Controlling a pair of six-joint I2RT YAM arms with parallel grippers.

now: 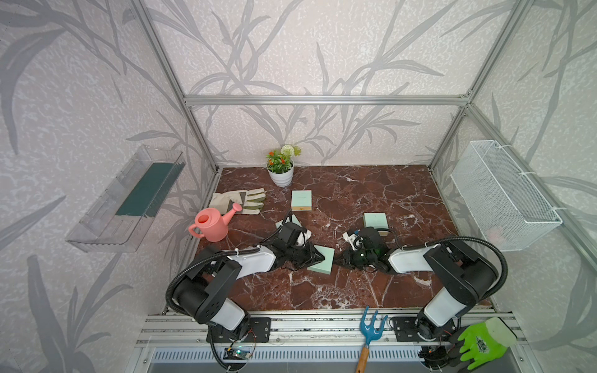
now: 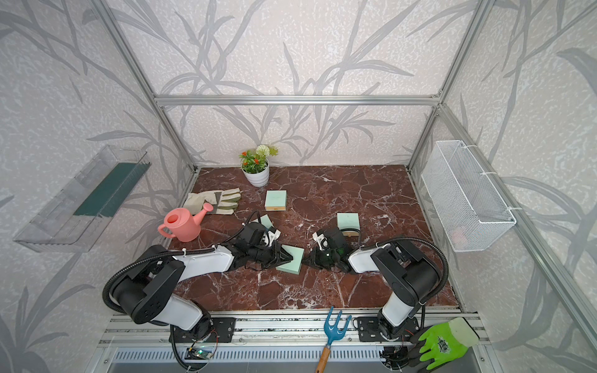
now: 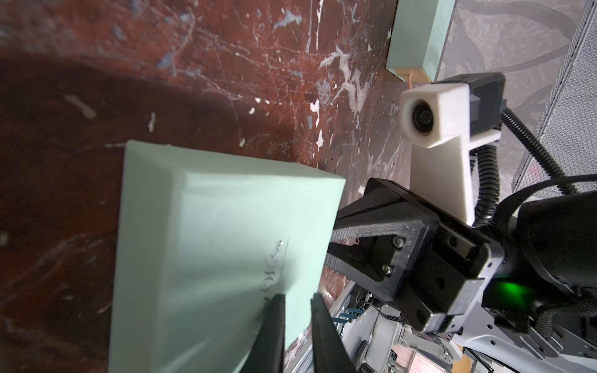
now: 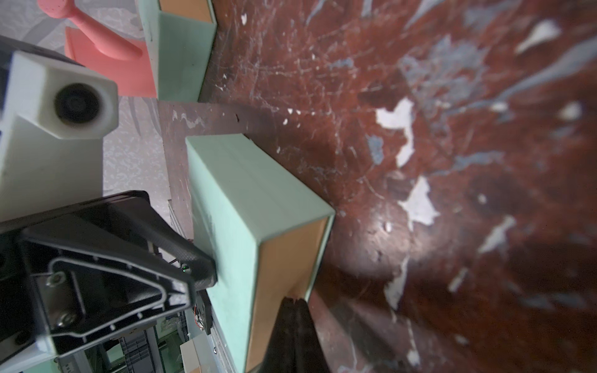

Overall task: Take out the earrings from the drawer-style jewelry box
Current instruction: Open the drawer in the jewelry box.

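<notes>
Blue rake [image 1: 370, 332] lies frontmost; left pincer [image 1: 321, 258] screens mint-green box [image 1: 323, 268].

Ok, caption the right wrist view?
Shut right gripper at the tan drawer front of a green box the left gripper holds.

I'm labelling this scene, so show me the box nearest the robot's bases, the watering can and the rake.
Nearest box [image 1: 326, 265]: in a top view, on its mint top face.
Watering can [image 1: 214, 231]: in a top view, on its pink body.
Rake [image 1: 371, 327]: in a top view, on its blue head.
</notes>
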